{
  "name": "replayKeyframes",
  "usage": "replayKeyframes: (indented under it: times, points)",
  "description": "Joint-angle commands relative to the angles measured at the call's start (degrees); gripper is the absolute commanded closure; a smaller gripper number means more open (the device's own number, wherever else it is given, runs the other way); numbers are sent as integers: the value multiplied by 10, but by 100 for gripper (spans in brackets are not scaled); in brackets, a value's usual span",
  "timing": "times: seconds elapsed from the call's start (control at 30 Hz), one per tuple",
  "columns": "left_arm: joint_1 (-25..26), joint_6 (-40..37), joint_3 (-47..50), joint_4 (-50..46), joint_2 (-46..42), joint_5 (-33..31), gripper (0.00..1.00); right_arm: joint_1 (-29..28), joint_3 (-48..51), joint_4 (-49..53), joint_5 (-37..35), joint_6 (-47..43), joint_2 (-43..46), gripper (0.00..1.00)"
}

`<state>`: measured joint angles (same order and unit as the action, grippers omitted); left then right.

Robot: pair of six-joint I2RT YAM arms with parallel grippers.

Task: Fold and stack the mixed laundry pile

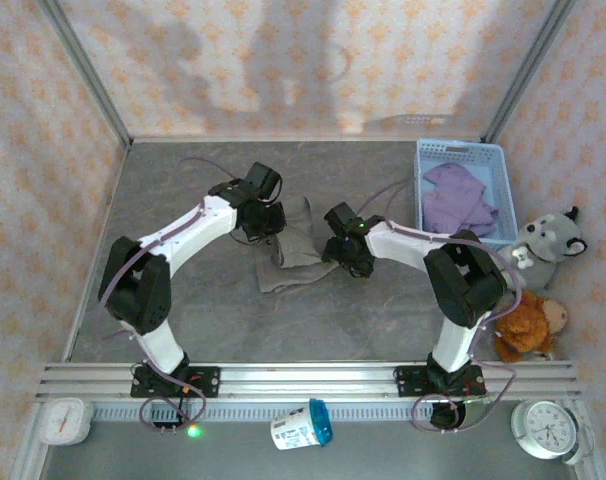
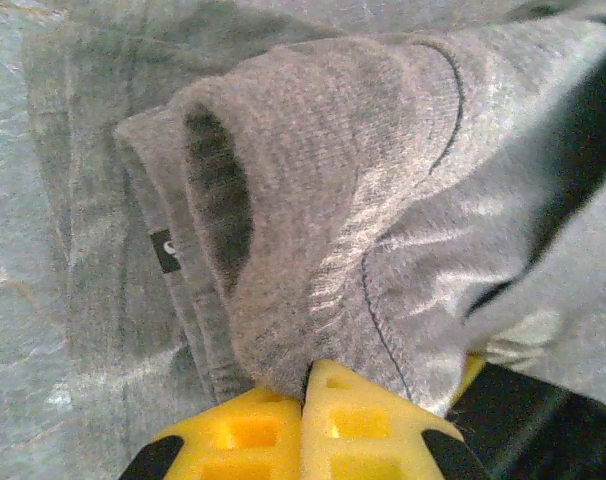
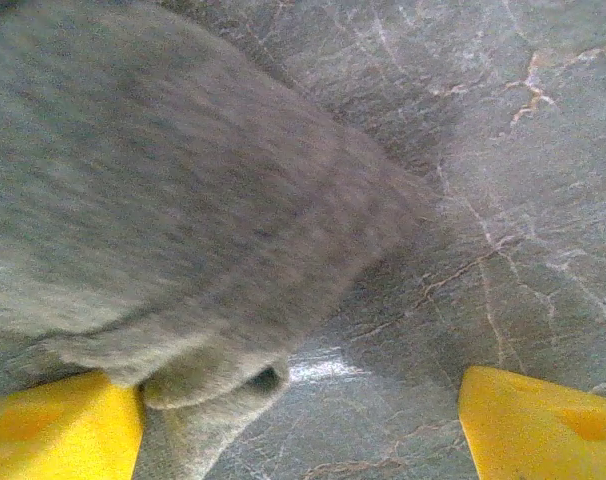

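Currently olive-grey garment [image 1: 295, 250] lies central on the table [image 1: 313, 330] between both arms, long axis far-to-near. Left gripper [image 2: 308, 400] clenched on its left edge; right gripper [image 3: 303, 420] spread wide, straddling its right edge. Lavender T-shirt [image 1: 458, 198] sits in basket [image 1: 461, 150], far-right corner.

1. Two garments: grey garment [image 1: 293, 262] in the middle, purple garment [image 1: 458, 197] far right.
2. One basket [image 1: 461, 150].
3. Two soft toys: grey toy [image 1: 548, 245], brown toy [image 1: 528, 325].
4. Two clocks: left clock [image 1: 63, 420], right clock [image 1: 549, 428].
5. One cup [image 1: 301, 424].
6. Two robot arms: left arm [image 1: 198, 225], right arm [image 1: 413, 238].

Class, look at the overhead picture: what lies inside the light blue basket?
A crumpled lavender T-shirt lies inside the basket. It covers most of the floor, so anything beneath it is hidden.
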<state>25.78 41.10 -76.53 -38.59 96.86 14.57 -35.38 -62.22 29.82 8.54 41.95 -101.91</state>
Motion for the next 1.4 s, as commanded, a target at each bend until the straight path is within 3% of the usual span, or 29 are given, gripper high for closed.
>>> replayKeyframes:
  times: [0.0, 0.23, 0.47, 0.57, 0.67, 0.73, 0.87, 0.97, 1.1, 1.37]
  points:
    - [-11, -16, 67, -42, -42, -43, 100, 7, 25, 35, -52, 24, -26, 20]
    - [-11, 17, 203, 12, -56, -67, 100, 6, 5, 50, -49, 20, -32, 19]
    - [-11, 2, 173, -12, -46, -63, 99, 6, -28, 73, -41, -32, 43, 19]
    - [-12, -13, 128, -54, -71, -69, 84, 8, -66, 102, -26, -69, 74, 20]
    - [-18, -26, 82, -89, -113, -85, 62, 11, -116, 133, -14, -98, 80, 23]
    - [-22, -35, 54, -102, -132, -90, 56, 12, -142, 131, 6, -111, 74, 27]
    - [-28, -50, 14, -80, -131, -72, 56, 12, -192, 94, 66, -120, 34, 55]
    - [-29, -44, -4, -34, -93, -38, 62, 11, -227, 61, 115, -117, -9, 72]
    - [-30, -19, -4, 29, -25, -29, 80, 12, -250, 12, 155, -113, -59, 77]
    - [-37, -29, 76, 9, 26, -82, 89, 17, -217, -14, 164, -98, -136, 82]
